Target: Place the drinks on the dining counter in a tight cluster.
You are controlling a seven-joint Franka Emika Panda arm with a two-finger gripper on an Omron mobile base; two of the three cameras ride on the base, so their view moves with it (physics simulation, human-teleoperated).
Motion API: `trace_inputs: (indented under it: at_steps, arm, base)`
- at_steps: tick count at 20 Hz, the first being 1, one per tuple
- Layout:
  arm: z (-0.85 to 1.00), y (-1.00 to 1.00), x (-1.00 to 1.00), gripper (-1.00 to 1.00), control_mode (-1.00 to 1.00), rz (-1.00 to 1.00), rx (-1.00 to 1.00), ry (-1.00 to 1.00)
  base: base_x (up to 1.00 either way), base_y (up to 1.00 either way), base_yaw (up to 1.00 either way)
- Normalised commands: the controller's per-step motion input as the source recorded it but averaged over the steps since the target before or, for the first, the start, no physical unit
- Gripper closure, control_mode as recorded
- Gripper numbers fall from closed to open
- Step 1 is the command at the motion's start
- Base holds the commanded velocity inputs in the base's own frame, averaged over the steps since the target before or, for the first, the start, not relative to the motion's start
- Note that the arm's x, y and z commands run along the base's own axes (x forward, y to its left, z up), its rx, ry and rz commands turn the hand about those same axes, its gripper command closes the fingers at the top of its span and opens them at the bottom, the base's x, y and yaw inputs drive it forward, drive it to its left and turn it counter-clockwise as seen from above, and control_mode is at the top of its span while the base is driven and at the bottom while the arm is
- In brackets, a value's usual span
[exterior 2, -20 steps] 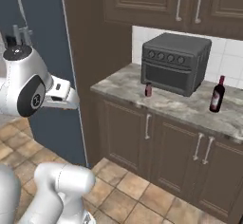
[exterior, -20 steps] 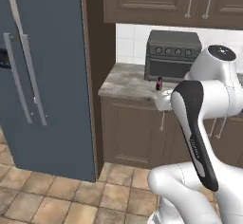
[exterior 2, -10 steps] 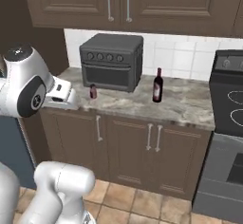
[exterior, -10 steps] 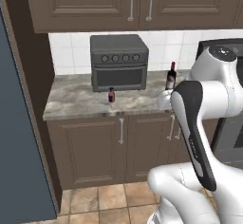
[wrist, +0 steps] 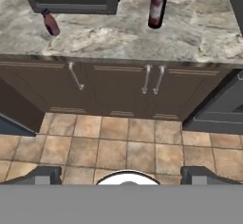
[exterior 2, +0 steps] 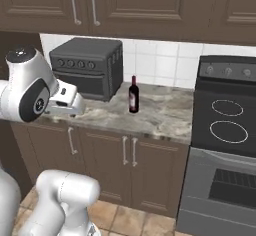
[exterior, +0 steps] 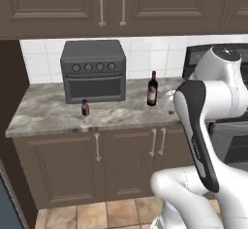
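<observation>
Since the earlier frames the base has swung right (the whole view shifted, not the things): the fridge is gone and a stove (exterior 2: 225, 125) now shows. Claw (wrist: 121, 173) gapes fully, holding nothing, well back from the table (exterior: 48, 111). Wine bottle (exterior: 152, 89) and squat bottle (exterior: 85, 107) stand well apart beside the toaster oven (exterior: 93, 71). Judgement: nothing moved to the dining counter yet; all steps remain.
</observation>
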Motion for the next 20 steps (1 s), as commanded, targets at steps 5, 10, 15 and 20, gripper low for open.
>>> trace_inputs:
  at_steps: [5,10,15,20]
  arm:
    - [0.00,0.00,0.00,-1.00,1.00,0.00,0.00,0.00]
    - [0.00,0.00,0.00,-1.00,1.00,0.00,0.00,0.00]
    - [0.00,0.00,0.00,-1.00,1.00,0.00,0.00,0.00]
    - [0.00,0.00,0.00,-1.00,1.00,0.00,0.00,0.00]
  base:
    - [0.25,-0.55,-0.28]
    - [0.35,-0.02,-0.33]
    - [0.43,0.20,-0.15]
    - [0.66,0.38,-0.08]
